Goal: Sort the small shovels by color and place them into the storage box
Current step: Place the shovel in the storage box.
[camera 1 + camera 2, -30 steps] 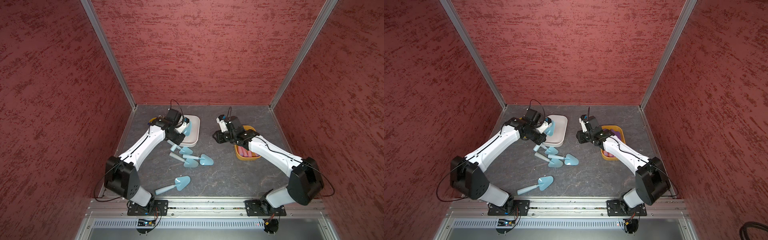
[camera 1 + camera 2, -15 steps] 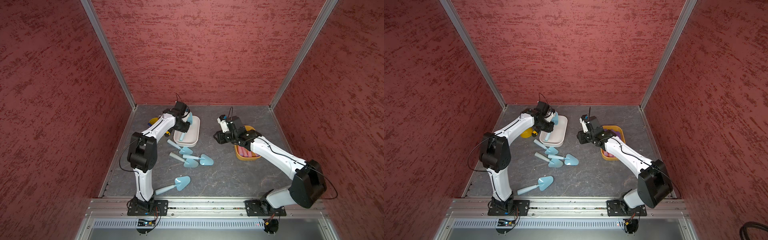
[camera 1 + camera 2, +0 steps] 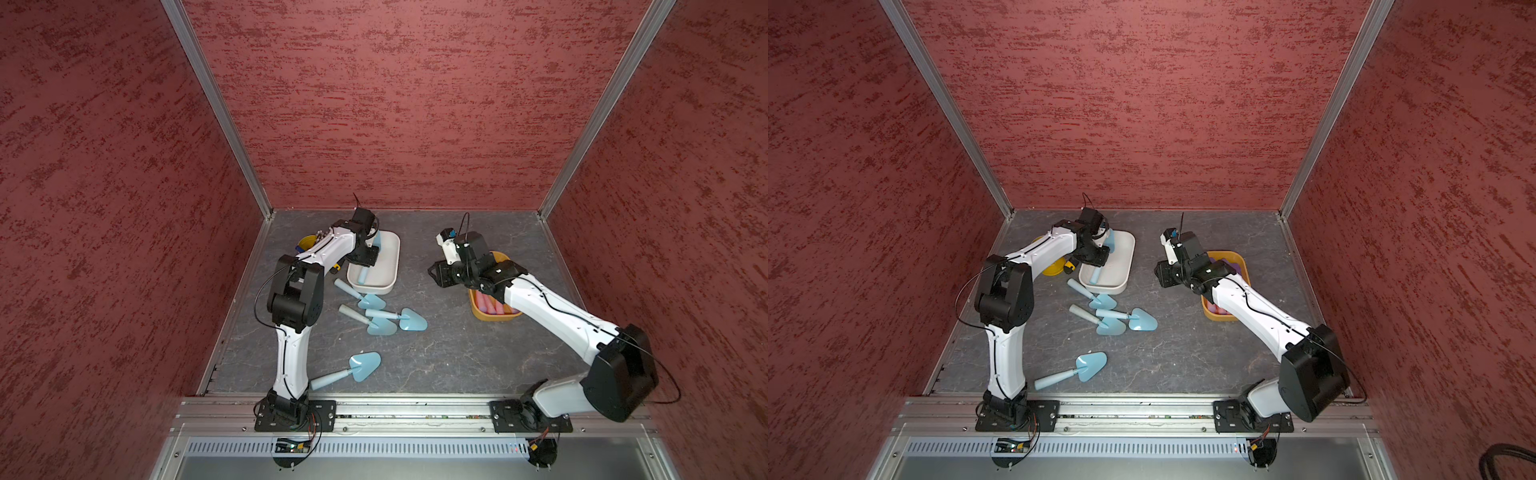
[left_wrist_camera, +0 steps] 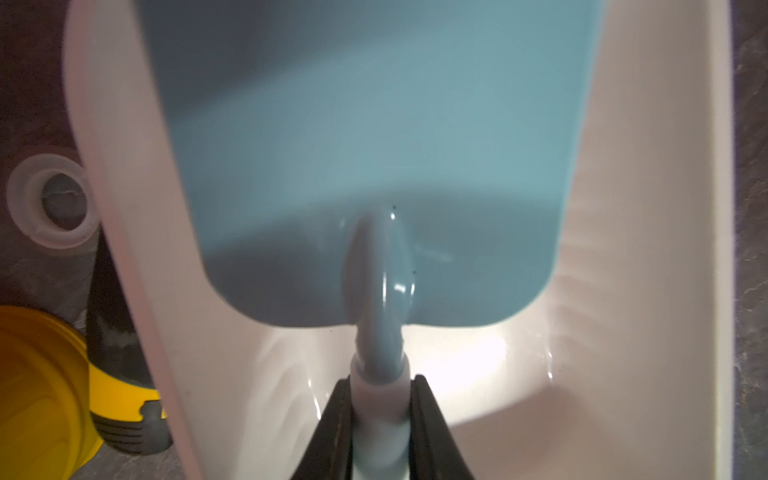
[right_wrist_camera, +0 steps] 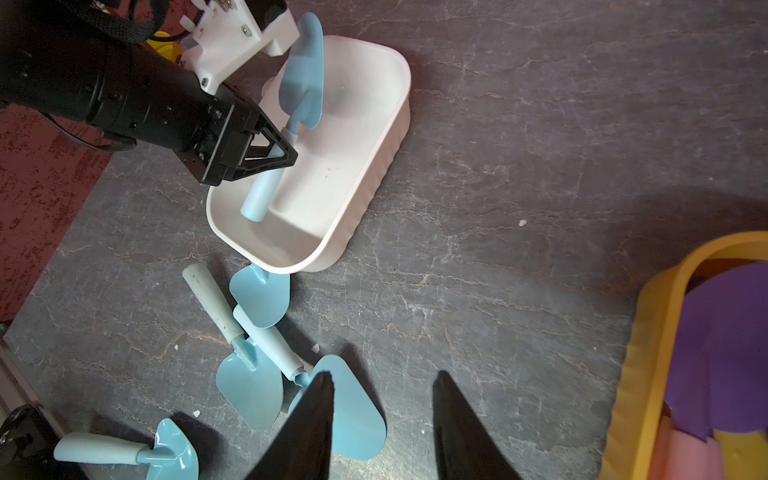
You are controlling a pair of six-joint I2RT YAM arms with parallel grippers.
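Far L by the side wall: yellow round tub, a stubby black-and-yellow tool just beside it, and a white ring on the floor, all next to the white box. L gripper is over that box, jaws clenched on the handle of the held blue shovel, gripping near the neck. The shovel is tilted: handle end low inside the box, blade up by the far end of the rim. Can't tell if the handle end touches the box bottom. On the grey floor, robot-side of the box, is a cluster of 3 light blue ones. First shovel has its blade right against the box's near wall. Second shovel & third shovel lie just past it, all in touch w/ each other; which is on top is unclear. Fourth shovel lies alone, well apart, near the front rail by the L arm base. R gripper hangs above the floor btwn the cluster and the yellow box, jaws released, nothing btwn them. That box, far R and partly under the R arm, holds the purple-and-pink shovels; count unclear.
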